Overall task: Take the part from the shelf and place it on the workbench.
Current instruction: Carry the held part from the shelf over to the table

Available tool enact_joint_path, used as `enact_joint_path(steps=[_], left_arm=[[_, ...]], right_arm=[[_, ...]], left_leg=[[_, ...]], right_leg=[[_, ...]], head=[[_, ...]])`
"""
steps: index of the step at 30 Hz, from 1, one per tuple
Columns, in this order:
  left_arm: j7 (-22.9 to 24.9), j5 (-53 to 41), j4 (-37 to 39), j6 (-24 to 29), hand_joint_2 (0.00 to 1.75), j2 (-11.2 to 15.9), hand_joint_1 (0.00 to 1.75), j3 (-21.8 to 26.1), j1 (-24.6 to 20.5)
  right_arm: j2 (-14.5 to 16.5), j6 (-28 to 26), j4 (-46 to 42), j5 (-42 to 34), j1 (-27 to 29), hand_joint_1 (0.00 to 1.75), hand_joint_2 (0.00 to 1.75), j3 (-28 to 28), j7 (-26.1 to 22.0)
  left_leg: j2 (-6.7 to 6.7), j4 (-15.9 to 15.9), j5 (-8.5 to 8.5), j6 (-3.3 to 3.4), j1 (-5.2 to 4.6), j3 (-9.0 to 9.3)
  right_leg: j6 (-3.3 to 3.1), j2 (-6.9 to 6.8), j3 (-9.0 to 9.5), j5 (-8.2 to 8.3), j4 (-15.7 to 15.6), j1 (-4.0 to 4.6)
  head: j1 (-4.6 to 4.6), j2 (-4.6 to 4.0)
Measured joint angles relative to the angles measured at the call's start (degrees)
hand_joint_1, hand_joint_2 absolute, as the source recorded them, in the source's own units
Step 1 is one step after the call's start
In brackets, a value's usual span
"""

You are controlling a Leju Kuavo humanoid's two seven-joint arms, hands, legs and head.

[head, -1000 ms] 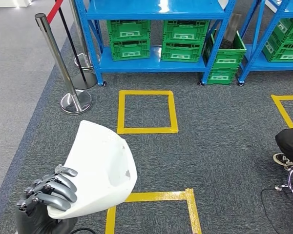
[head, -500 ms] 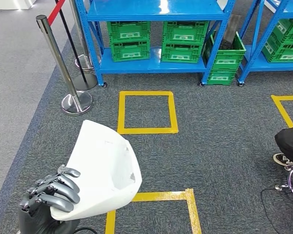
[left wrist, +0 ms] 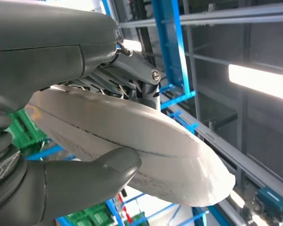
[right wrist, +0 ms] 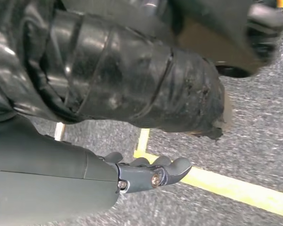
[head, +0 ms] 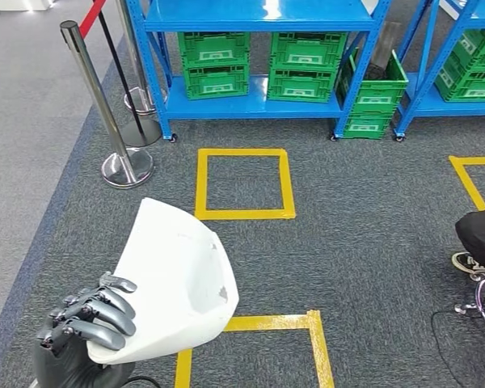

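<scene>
While the left hand (head: pixel 84 319) grips the part (head: pixel 173 279), a smooth white curved shell, its dark fingers (head: pixel 97 311) lie over the rim and the thick grey thumb (left wrist: pixel 97 172) presses beneath. The part is held above grey carpet (head: pixel 362 242) marked with yellow tape squares (head: pixel 245 184). The right hand (right wrist: pixel 151 174) hangs over the carpet, fingers curled, holding nothing.

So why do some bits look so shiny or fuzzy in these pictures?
Head view: the lamps overhead make a white glare spot on the blue shelf, and the white part looks very bright. Left wrist view: a ceiling light glows so strongly that it washes out. Right wrist view: the dark parts up close are smeared and out of focus, while the right hand looks sharper.
</scene>
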Motion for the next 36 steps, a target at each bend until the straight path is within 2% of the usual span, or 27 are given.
enact_joint_path(steps=[1,3,5,6,8,10,11,13,14,15,16,17,19,20,21,23,24,26,27,28,29,30,31,32,34,35,36], left_arm=[[0.0,0.1,0.0,0.0,1.75,0.0,1.75,-0.1,0.0],[0.0,0.1,0.1,0.0,1.75,0.0,1.75,-0.1,0.0],[0.0,0.1,0.1,0.0,1.75,0.0,1.75,-0.1,-0.1],[0.0,0.1,0.1,0.0,1.75,0.1,1.75,-0.1,-0.1],[0.0,0.1,0.1,0.1,1.75,0.1,1.75,-0.1,-0.1],[0.0,0.1,0.1,0.1,1.75,0.1,1.75,-0.1,-0.3],[0.0,0.1,0.1,0.1,1.75,0.2,1.75,-0.1,-0.3],[0.0,0.1,0.1,0.1,1.75,0.3,1.75,-0.1,-0.3],[0.0,0.1,0.2,0.2,1.75,0.3,1.75,-0.1,-0.3],[0.0,0.1,0.2,0.2,1.75,0.3,1.75,-0.1,-0.3],[0.0,0.1,0.2,0.2,1.75,0.3,1.75,-0.1,-0.3],[0.0,0.1,0.2,0.2,1.75,0.3,1.75,-0.1,-0.3],[0.0,0.1,0.2,0.3,1.75,0.3,1.75,-0.1,-0.3],[0.0,0.0,0.2,0.3,1.75,0.4,1.75,-0.1,-0.3],[0.0,0.0,0.2,0.4,1.75,0.4,1.75,-0.1,-0.3],[0.0,-0.2,0.2,0.6,1.75,0.5,1.75,-0.1,-0.4],[0.0,-0.3,0.2,0.6,1.75,0.5,1.75,-0.1,-0.5],[0.0,-0.4,0.2,0.8,1.75,0.6,1.75,-0.2,-0.5],[0.0,-0.5,0.2,0.9,1.75,0.6,1.75,-0.3,-0.5],[0.0,-0.5,0.2,1.0,1.75,0.6,1.75,-0.3,-0.4],[0.0,-0.5,0.2,1.1,1.75,0.6,1.75,-0.3,-0.4],[0.0,-0.5,0.2,1.1,1.75,0.6,1.75,-0.4,-0.4],[0.0,-0.5,0.2,1.1,1.75,0.7,1.75,-0.4,-0.4],[0.0,-0.5,0.2,1.2,1.75,0.7,1.75,-0.5,-0.4],[0.0,-0.5,0.2,1.2,1.75,0.7,1.75,-0.5,-0.4],[0.0,-0.5,0.2,1.2,1.75,0.8,1.75,-0.5,-0.4],[0.0,-0.5,0.2,1.2,1.75,0.8,1.75,-0.5,-0.5]], right_arm=[[0.0,0.0,0.0,0.0,0.1,0.00,0.00,-0.1,0.0],[-0.2,0.1,0.0,0.0,0.1,0.00,0.00,-0.3,0.0],[-0.3,0.1,0.0,0.0,0.0,0.00,0.00,-0.4,0.0],[-0.3,0.1,0.0,0.0,0.0,0.00,0.00,-0.4,0.0],[-0.3,0.2,0.0,0.0,0.1,0.00,0.00,-0.5,0.0],[-0.3,0.2,0.0,-0.1,0.1,0.00,0.00,-0.5,0.0],[-0.3,0.2,0.0,-0.1,0.1,0.00,0.00,-0.5,0.0],[-0.3,0.2,0.0,-0.1,0.1,0.00,0.00,-0.5,-0.1],[-0.3,0.2,0.0,-0.1,0.1,0.00,0.00,-0.5,-0.1],[-0.3,0.3,0.0,-0.1,0.2,0.00,0.00,-0.5,-0.2],[-0.3,0.3,0.0,-0.1,0.3,0.00,0.00,-0.5,-0.3],[-0.3,0.3,0.0,0.0,0.3,0.00,0.00,-0.5,-0.4],[-0.3,0.4,0.0,0.0,0.2,0.00,0.00,-0.6,-0.7],[-0.3,0.4,0.0,0.0,0.1,0.00,0.00,-0.6,-0.8],[-0.2,0.5,0.0,0.0,0.1,0.00,0.00,-0.6,-0.9],[-0.2,0.5,0.0,0.0,0.1,0.00,0.00,-0.7,-0.9],[-0.2,0.6,0.0,0.0,0.2,0.00,0.00,-0.8,-0.9],[-0.2,0.6,0.0,0.0,0.3,0.00,0.00,-0.8,-0.9],[-0.3,0.6,0.0,0.0,0.2,0.00,0.00,-0.8,-0.9],[-0.3,0.6,0.0,0.0,0.1,0.00,0.00,-0.9,-0.9],[-0.3,0.6,0.0,0.0,0.0,0.00,0.00,-0.9,-0.9],[-0.3,0.6,0.0,0.0,0.1,0.00,0.00,-0.9,-0.9],[-0.3,0.6,0.0,0.0,0.2,0.00,0.00,-0.9,-0.9],[-0.3,0.6,0.0,0.0,0.3,0.00,0.00,-0.9,-0.9],[-0.3,0.7,0.0,0.1,0.3,0.00,0.00,-0.9,-0.9],[-0.4,0.7,0.0,0.1,0.2,0.00,0.00,-0.9,-0.9],[-0.4,0.7,0.0,0.1,0.1,0.00,0.00,-0.9,-0.9]], left_leg=[[0.36,0.1,-0.08,-0.12,0.07,0.00],[1.17,0.6,-0.42,-0.68,0.22,0.02],[1.84,1.3,-0.83,-1.53,0.10,-0.05],[2.13,1.6,-0.90,-1.91,0.01,-0.09],[2.74,1.6,-0.82,-2.51,0.05,-0.06],[1.96,2.8,-2.11,-3.15,0.31,-0.51],[1.09,4.9,-3.68,-3.42,0.41,-1.34],[-0.56,12.2,-7.68,-3.73,0.50,-4.30],[-0.86,15.7,-8.93,-3.72,0.50,-5.71],[-1.00,17.5,-9.13,-3.61,0.48,-6.42],[-1.15,17.1,-8.17,-3.39,0.47,-6.15],[-1.52,14.4,-6.26,-3.05,0.44,-4.88],[-4.07,6.7,-2.53,-2.07,0.40,-1.35],[-5.31,3.9,-1.57,-1.68,0.36,-0.13],[-6.18,2.3,-1.34,-1.41,0.30,0.47],[-5.61,1.5,-1.45,-1.28,0.22,0.53],[-4.87,1.0,-1.36,-1.26,0.32,0.61],[-3.30,0.1,-0.96,-1.10,0.57,0.82],[-2.42,-0.1,-0.85,-1.02,0.59,0.85],[-1.62,-0.1,-0.82,-0.93,0.54,0.77],[-0.71,-0.1,-0.83,-0.91,0.50,0.69],[0.16,-0.1,-0.83,-0.91,0.47,0.63],[0.98,0.0,-0.84,-0.92,0.46,0.59],[1.74,0.1,-0.87,-0.98,0.46,0.59],[3.04,0.4,-1.05,-1.32,0.33,0.61],[3.55,0.5,-1.16,-1.61,0.21,0.63],[4.00,0.7,-1.19,-1.95,0.09,0.65]], right_leg=[[0.09,-0.10,0.28,1.54,-1.2,-0.10],[0.29,-1.32,3.22,5.88,-8.4,-0.30],[-0.20,-2.28,5.36,8.13,-13.8,-0.24],[-0.67,-2.33,5.45,8.17,-14.4,-0.09],[-1.76,-1.35,5.06,8.43,-14.2,0.08],[-2.63,-0.55,5.04,8.85,-14.3,-0.03],[-3.00,-0.14,5.09,9.08,-14.3,-0.13],[-3.43,0.79,4.89,9.38,-14.3,-0.10],[-3.53,1.35,4.76,9.47,-14.3,-0.02],[-3.57,1.99,4.68,9.53,-14.3,0.08],[-3.59,2.69,4.67,9.58,-14.3,0.19],[-3.57,3.42,4.73,9.62,-14.3,0.30],[-3.41,4.88,4.70,9.73,-14.3,0.37],[-3.19,5.55,4.48,9.85,-14.2,0.28],[-2.88,6.19,4.11,10.03,-14.2,0.10],[-2.07,7.31,3.22,10.46,-14.2,-0.17],[-1.75,6.98,2.83,10.40,-14.1,-0.15],[-1.26,4.31,1.21,8.63,-11.4,0.10],[-1.09,2.52,-0.17,6.91,-8.4,0.15],[-0.89,1.39,-1.93,5.03,-4.7,0.15],[-0.69,0.88,-3.52,3.57,-1.3,0.10],[-0.50,0.64,-4.34,3.01,0.8,0.04],[-0.37,0.43,-4.04,3.50,0.8,-0.01],[-0.31,0.05,-2.50,4.95,-1.7,-0.06],[-0.49,-1.99,2.29,7.99,-9.8,0.03],[-0.78,-2.90,4.09,8.82,-12.8,0.13],[-1.13,-3.44,4.84,9.08,-14.4,0.25]], head=[[0.01,0.00],[0.02,0.00],[0.01,0.00],[-0.05,0.00],[-0.18,0.00],[-0.33,0.00],[-0.49,0.00],[-0.89,0.00],[-1.00,0.00],[-1.07,0.00],[-1.09,0.00],[-1.10,0.00],[-0.99,0.00],[-0.97,0.00],[-1.05,0.00],[-1.31,0.00],[-1.40,0.00],[-0.96,0.00],[-0.71,0.00],[-0.47,0.00],[-0.40,0.00],[-0.39,0.00],[-0.38,0.00],[-0.38,0.00],[-0.38,0.00],[-0.42,0.00],[-0.47,0.00]])
